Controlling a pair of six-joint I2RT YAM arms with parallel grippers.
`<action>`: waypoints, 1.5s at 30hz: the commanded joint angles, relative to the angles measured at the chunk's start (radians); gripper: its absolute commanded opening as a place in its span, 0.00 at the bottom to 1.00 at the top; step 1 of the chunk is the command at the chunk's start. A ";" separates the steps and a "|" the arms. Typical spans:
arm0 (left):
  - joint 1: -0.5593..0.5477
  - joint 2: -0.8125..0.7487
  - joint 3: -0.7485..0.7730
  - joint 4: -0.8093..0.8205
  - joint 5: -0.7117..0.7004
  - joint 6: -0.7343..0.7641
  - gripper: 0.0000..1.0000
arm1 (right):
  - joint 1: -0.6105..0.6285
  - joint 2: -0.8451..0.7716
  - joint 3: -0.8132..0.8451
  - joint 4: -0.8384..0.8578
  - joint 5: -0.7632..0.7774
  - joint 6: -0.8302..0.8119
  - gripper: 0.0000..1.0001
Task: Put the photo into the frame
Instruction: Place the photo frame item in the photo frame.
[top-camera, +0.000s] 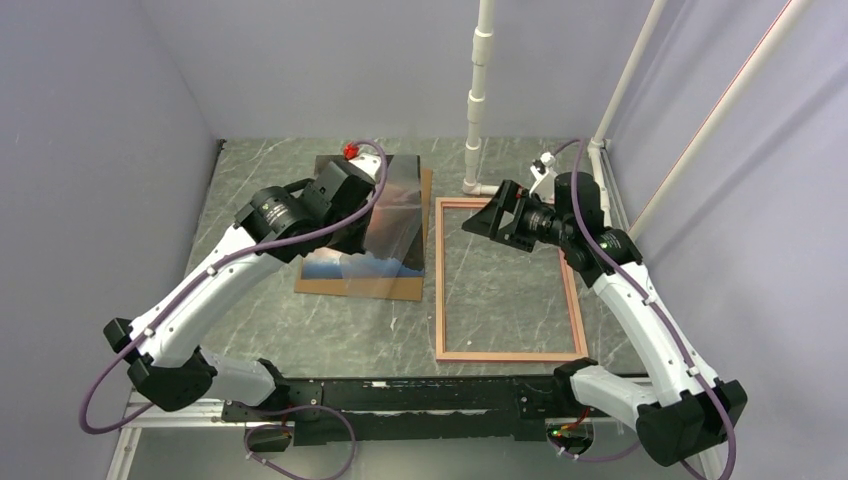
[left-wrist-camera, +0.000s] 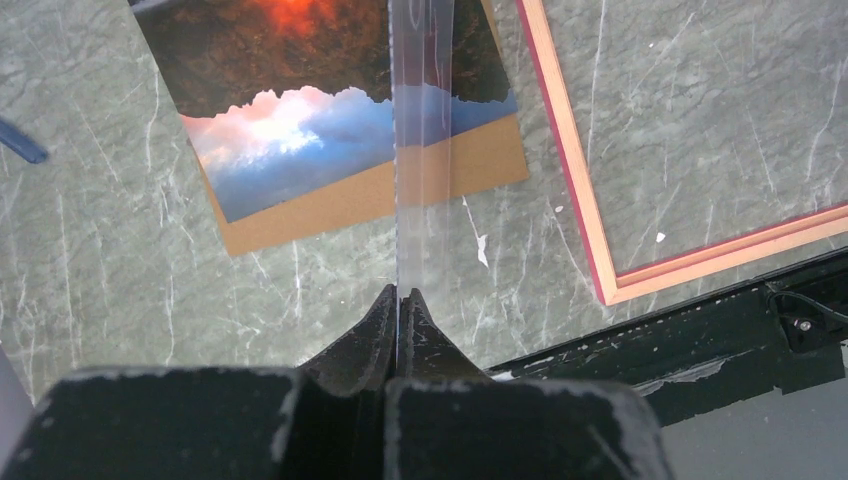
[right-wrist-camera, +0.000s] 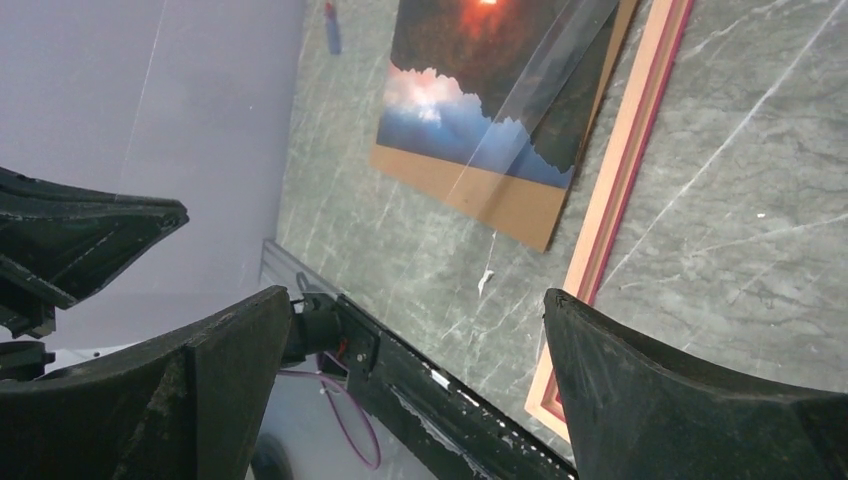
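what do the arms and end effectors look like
The left arm and right arm have white shells, black joints and a loose purple cable each. A small green light shows on the right one. The left end effector and right end effector are black and wedge-shaped, with scuffed whitish edges.

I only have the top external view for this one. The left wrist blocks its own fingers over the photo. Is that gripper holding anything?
Observer: Yes. The left wrist view shows the left gripper shut on the edge of the clear sheet, seen edge-on.
Operator: And the right gripper?
Observer: In the right wrist view the right gripper is open, with nothing between its fingers.
Operator: The sheet glares here. Is the photo face up?
Observer: Yes. The left wrist view shows the photo print side up, clouds and orange glow visible, on the brown backing board beside the frame.
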 joint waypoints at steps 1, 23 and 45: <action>-0.022 -0.033 0.036 -0.020 -0.066 -0.077 0.00 | -0.020 -0.033 -0.037 0.001 -0.053 0.012 1.00; -0.015 -0.241 -0.025 0.530 0.284 -0.333 0.00 | -0.110 -0.152 -0.125 -0.035 -0.054 0.011 1.00; -0.145 -0.377 -0.731 1.019 0.188 -0.659 0.00 | -0.152 -0.210 -0.040 -0.198 0.086 -0.066 1.00</action>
